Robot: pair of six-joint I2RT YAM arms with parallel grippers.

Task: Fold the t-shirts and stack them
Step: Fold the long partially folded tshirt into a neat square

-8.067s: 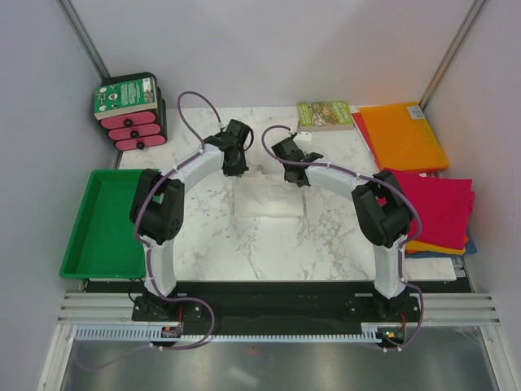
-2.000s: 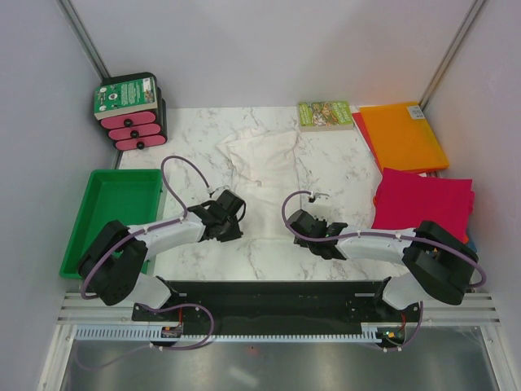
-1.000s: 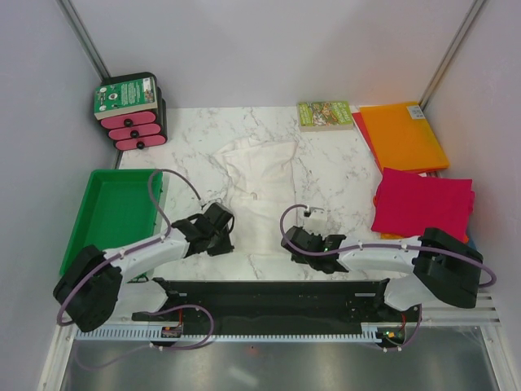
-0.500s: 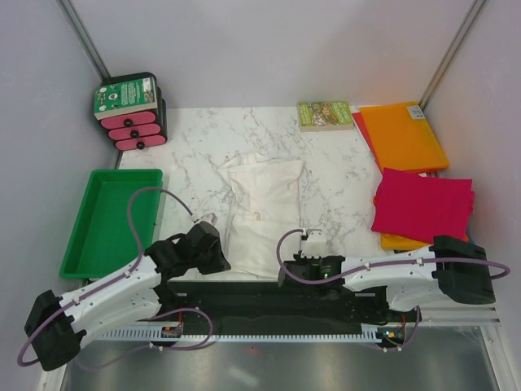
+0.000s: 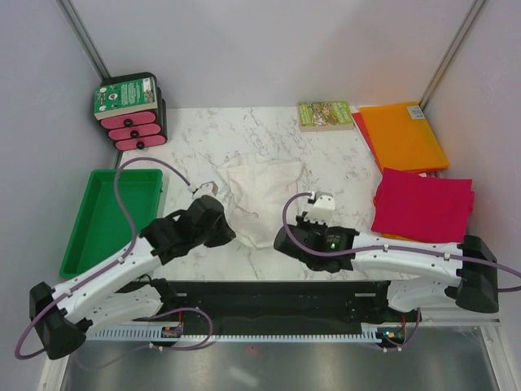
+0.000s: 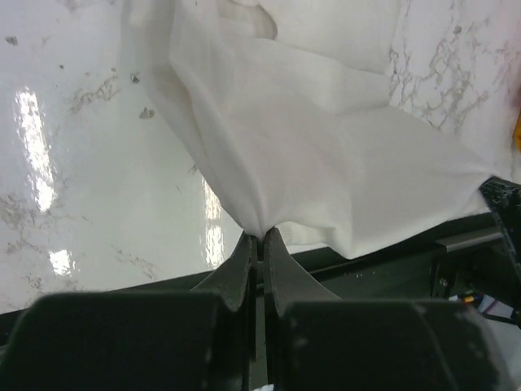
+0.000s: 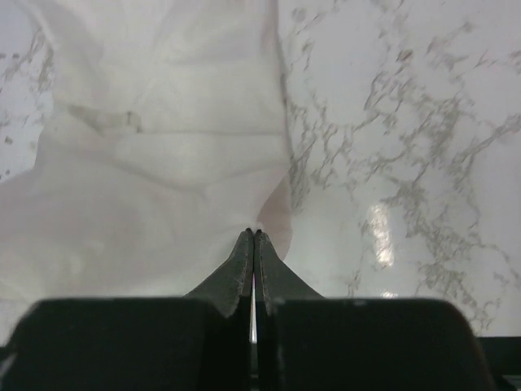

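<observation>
White t-shirt [image 5: 264,183], thin wrinkly cloth, lies mid-counter. Its long axis runs far to near. The far end is spread flat on the marble and the near end is bunched and lifted off it. Which end is the neck I cannot tell for sure; the right wrist view shows a small tag strip partway up the cloth.

Left claw [image 6: 259,236]: jaws pinched tight on a gathered point of the shirt's near-left edge, with cloth fanning away from the tips. Right claw [image 7: 254,235]: jaws also pressed together, nipping the near-right edge, with a fold curling just above the tips. Both arms reach in low from the near side, one claw at each side of the shirt.

Counter [image 5: 342,171]: glossy white marble with grey veins.

Other shirts number two clearly seen, both folded into flat rectangles. One is an orange t-shirt [image 5: 403,134] at the far right corner, long axis far to near and slightly turned. The other is a magenta t-shirt [image 5: 423,204] at the right edge, lying wider than deep, with a thin orange sliver showing under its near edge.

One green plastic tray [image 5: 110,220] sits at the left edge. One small book [image 5: 326,114] with a green cover sits at the far edge, just left of the orange shirt. One black and pink case [image 5: 130,110] stands at the far left corner.
</observation>
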